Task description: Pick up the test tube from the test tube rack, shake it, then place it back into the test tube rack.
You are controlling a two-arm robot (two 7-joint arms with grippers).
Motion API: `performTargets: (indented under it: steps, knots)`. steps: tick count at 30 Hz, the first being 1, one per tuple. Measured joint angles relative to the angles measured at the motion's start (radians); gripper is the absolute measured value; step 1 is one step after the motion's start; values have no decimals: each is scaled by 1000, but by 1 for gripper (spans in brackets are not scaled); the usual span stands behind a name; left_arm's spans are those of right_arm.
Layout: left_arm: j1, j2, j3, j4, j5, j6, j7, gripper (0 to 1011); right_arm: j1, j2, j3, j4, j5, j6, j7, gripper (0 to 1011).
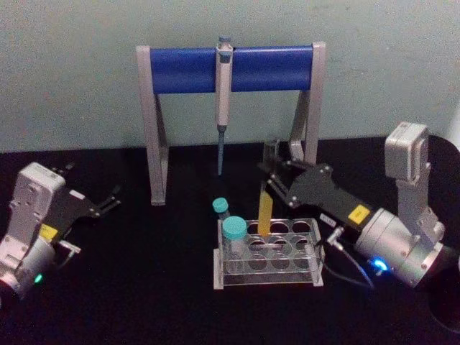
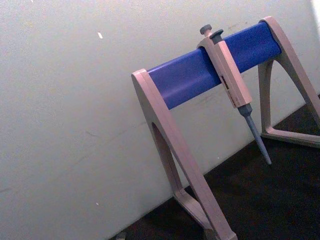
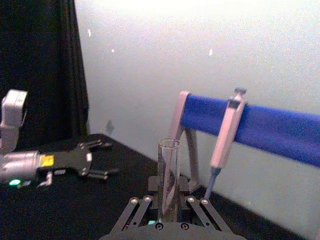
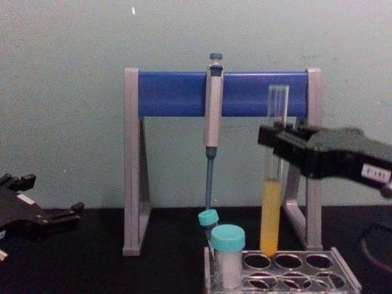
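The right end effector (image 4: 277, 142) reaches in from the right and is closed around the upper clear part of the test tube (image 4: 272, 190), with its fingers pressed to the glass on either side. The tube stands close to upright. Yellow-orange liquid fills its lower part, and its open top rises above the fingers in front of the stand's blue bar. Its round bottom is right at the mouth of a back-row hole in the test tube rack (image 1: 266, 279), which sits on the black tabletop (image 1: 129, 287). Whether the bottom dips inside the hole cannot be told. A wide tube with a teal cap (image 1: 233, 230) stands in the rack's left end, and a slimmer teal-capped tube (image 1: 220, 205) stands just behind it. Farther back, the tall grey-and-blue stand (image 1: 187, 70) carries a grey-blue pipette (image 1: 223, 100) hanging from its bar, tip down, just to the left of the held tube. The left end effector (image 1: 109, 200) is parked low at the left side of the tabletop, well apart from the rack, with its fingers spread and nothing between them.
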Motion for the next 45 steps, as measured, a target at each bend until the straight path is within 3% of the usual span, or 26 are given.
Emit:
performTargets:
  steps: [15, 26, 37, 45]
  knots:
    - [0, 0, 0, 0, 0, 0, 0, 1001, 106, -45, 21, 107, -40, -22, -23, 233]
    - [0, 0, 0, 0, 0, 0, 0, 1001, 133, -65, 19, 144, -48, -24, -15, 233]
    - [0, 0, 0, 0, 0, 0, 0, 1001, 100, -40, 44, 107, -54, -14, -28, 233]
    - [0, 0, 0, 0, 0, 0, 0, 1001, 20, 1, 75, 24, -48, 7, -38, 233]
